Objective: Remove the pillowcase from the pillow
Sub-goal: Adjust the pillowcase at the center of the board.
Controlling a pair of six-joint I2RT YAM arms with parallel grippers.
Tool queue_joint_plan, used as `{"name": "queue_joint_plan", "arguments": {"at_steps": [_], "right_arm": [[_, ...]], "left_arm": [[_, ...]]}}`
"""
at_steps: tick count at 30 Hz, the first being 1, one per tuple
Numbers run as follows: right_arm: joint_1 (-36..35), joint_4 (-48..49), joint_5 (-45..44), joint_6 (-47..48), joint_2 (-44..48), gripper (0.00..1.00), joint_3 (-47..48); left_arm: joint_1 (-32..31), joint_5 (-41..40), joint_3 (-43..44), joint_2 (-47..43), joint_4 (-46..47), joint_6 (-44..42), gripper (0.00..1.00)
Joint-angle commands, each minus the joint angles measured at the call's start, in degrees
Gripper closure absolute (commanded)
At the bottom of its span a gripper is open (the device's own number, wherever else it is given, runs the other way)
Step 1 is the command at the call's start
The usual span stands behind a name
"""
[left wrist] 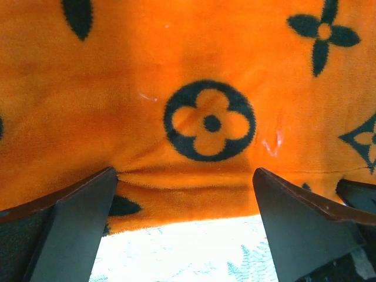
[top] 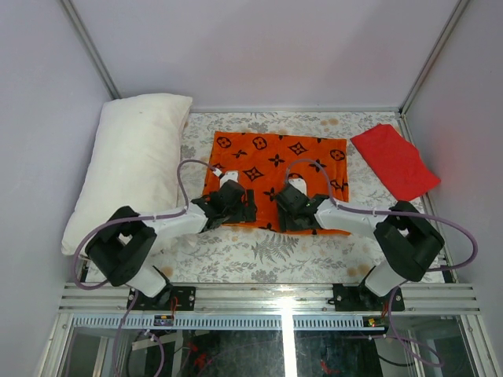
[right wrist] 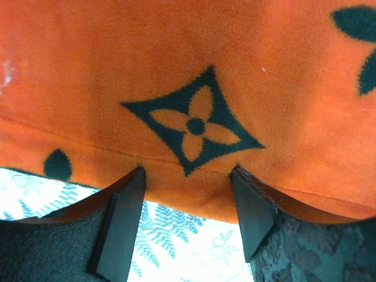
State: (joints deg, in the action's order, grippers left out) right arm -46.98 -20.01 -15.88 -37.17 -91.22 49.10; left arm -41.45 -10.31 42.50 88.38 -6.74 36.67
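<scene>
The orange pillowcase (top: 277,159) with black motifs lies flat in the middle of the table. The white pillow (top: 134,161) lies bare at the far left, apart from it. My left gripper (top: 229,206) stands open over the pillowcase's near edge, left of centre. In the left wrist view the pillowcase (left wrist: 205,59) fills the top, and the left gripper (left wrist: 185,173) has its jaws wide apart, tips at the fabric's hem. My right gripper (top: 291,206) is open over the same edge, right of centre. In the right wrist view the right gripper (right wrist: 188,170) touches the pillowcase (right wrist: 176,59) with both tips, pinching nothing.
A plain red folded cloth (top: 394,161) lies at the back right corner. The floral table covering (top: 259,255) shows along the near edge, under both grippers (left wrist: 188,252) (right wrist: 182,247). Grey walls close in the back and both sides.
</scene>
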Motion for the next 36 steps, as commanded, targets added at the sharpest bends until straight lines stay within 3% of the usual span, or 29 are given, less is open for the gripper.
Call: {"name": "queue_joint_plan", "arguments": {"at_steps": [1,5,9,12,14,17,19,24,27,36], "right_arm": [[2.78,1.97,1.59,-0.15,2.02,0.33,-5.39],[4.65,1.37,2.61,0.26,7.54,0.33,-8.33],[4.62,2.37,0.74,3.14,16.69,0.3,-5.94],[5.23,8.01,-2.99,7.09,21.87,0.12,-3.57],[8.56,12.68,-0.47,8.66,22.42,0.05,-1.89],[17.07,16.85,8.65,7.19,17.76,0.05,4.22],[20.21,17.14,11.65,7.01,12.95,0.05,9.29],[28.62,19.96,19.13,5.52,1.91,0.05,17.58],[33.93,20.86,26.23,2.72,-6.86,0.08,21.11],[44.6,18.87,33.87,-0.12,-23.49,0.14,25.37]], "left_arm": [[3.08,1.82,-5.59,-0.51,3.22,1.61,0.0],[4.51,1.57,-7.45,-4.76,1.49,2.01,0.0],[4.53,-0.56,-2.67,-9.81,-3.13,0.34,0.0],[4.58,-1.93,3.19,-12.25,-3.31,-2.91,0.0],[5.26,-2.34,8.69,-11.44,-2.28,-5.81,0.0],[9.44,2.21,15.58,-7.2,-0.95,-8.9,0.0],[14.25,9.65,18.82,-3.06,2.07,-9.76,0.0],[25.21,24.98,26.92,8.69,4.95,-7.98,0.0],[28.01,31.36,30.45,15.43,7.22,-6.8,0.0],[30.18,33.71,33.41,28.99,9.87,-6.26,0.0]]}}
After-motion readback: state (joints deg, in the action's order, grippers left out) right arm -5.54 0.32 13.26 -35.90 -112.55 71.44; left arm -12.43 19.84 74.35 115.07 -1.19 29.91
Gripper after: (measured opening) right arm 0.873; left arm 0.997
